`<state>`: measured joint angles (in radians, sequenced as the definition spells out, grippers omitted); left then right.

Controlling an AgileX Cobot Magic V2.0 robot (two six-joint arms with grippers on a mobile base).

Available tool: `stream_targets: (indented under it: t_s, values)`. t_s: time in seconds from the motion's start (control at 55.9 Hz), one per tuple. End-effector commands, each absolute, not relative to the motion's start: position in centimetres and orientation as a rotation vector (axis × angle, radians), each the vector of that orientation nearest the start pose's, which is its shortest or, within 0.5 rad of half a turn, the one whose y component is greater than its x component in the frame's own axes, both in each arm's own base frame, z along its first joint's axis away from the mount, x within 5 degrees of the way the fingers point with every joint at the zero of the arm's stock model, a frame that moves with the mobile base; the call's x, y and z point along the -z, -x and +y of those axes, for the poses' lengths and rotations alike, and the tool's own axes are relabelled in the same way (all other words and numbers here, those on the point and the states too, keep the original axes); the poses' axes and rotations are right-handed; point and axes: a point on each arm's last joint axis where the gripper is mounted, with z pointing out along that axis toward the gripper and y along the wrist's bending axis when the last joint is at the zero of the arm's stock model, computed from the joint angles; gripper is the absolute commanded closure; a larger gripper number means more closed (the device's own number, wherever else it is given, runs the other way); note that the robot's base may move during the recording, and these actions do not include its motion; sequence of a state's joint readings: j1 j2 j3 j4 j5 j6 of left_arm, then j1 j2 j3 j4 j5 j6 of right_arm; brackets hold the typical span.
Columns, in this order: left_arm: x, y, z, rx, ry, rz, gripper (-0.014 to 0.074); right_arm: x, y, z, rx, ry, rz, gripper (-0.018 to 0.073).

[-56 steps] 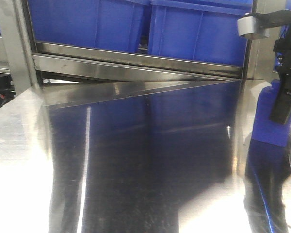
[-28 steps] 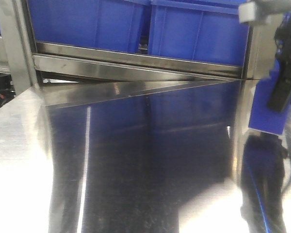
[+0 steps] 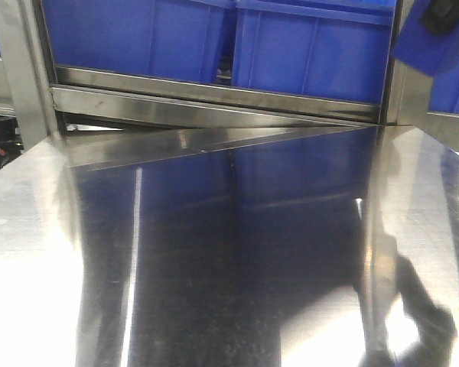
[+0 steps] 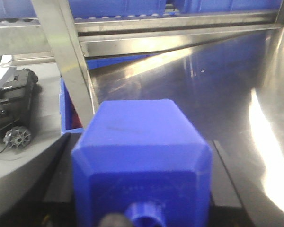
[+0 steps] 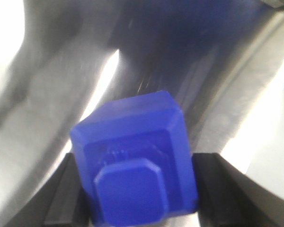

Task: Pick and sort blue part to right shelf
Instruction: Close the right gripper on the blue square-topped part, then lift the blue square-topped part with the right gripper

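Each wrist view shows a blue part held between black fingers. In the left wrist view my left gripper (image 4: 142, 177) is shut on a large blue block (image 4: 139, 151) with a round stub on its near face. Over the steel table, my right gripper (image 5: 139, 187) is shut on another blue part (image 5: 132, 151) with an octagonal boss. From the front, that blue part (image 3: 432, 46) hangs at the top right corner by the shelf post, with only a bit of black finger (image 3: 444, 15) showing. The left gripper is outside the front view.
A steel shelf rail (image 3: 214, 95) runs along the back, with blue bins (image 3: 314, 53) above it. The reflective steel table (image 3: 214, 252) fills the foreground. In the left wrist view, a slanted shelf post (image 4: 66, 66), a small blue bin (image 4: 68, 118) and a black wheeled device (image 4: 9, 113) sit at left.
My right gripper has risen with its blue part from just above the table at the right edge to the top right corner, mostly leaving the front view.
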<state>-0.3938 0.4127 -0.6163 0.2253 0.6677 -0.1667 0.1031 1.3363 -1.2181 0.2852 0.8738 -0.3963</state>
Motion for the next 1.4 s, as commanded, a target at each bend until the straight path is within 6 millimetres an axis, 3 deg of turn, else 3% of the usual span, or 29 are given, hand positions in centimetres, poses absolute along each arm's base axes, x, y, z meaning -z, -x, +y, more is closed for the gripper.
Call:
stream_targets:
  t_s: [0.0, 0.143, 0.483, 0.698, 1.055, 1.198, 1.377]
  values:
    - [-34.3, -7.5, -1.8, 0.127, -0.304, 1.828, 0.0221, -37.3, -25.9, 4.6, -0.238, 0.338, 2.231, 0.0490]
    - [-33.6, -7.3, -1.5, 0.111, -0.277, 1.830, 0.0220, -36.0, -23.6, 4.1, -0.225, 0.278, 2.175, 0.0490]
    - [-32.2, -4.1, 0.9, 0.047, -0.154, 1.685, 0.0221, -33.0, -16.2, 2.8, -0.171, 0.212, 1.993, 0.0490]
    - [-31.4, -2.4, 1.7, 0.062, -0.128, 1.617, 0.0221, -32.4, -11.1, 2.1, -0.143, 0.200, 1.821, 0.0490]
    - [-31.2, -2.3, 1.7, 0.063, -0.128, 1.613, 0.0220, -32.7, -3.4, 1.4, -0.133, 0.200, 1.519, 0.0490]
    - [-31.2, -2.3, 1.7, 0.063, -0.128, 1.613, 0.0221, -32.9, -1.8, 1.2, -0.130, 0.196, 1.439, 0.0490]
    - [-31.2, -2.3, 1.7, 0.067, -0.127, 1.614, 0.0220, -33.0, -1.6, 1.2, -0.129, 0.195, 1.426, 0.0490]
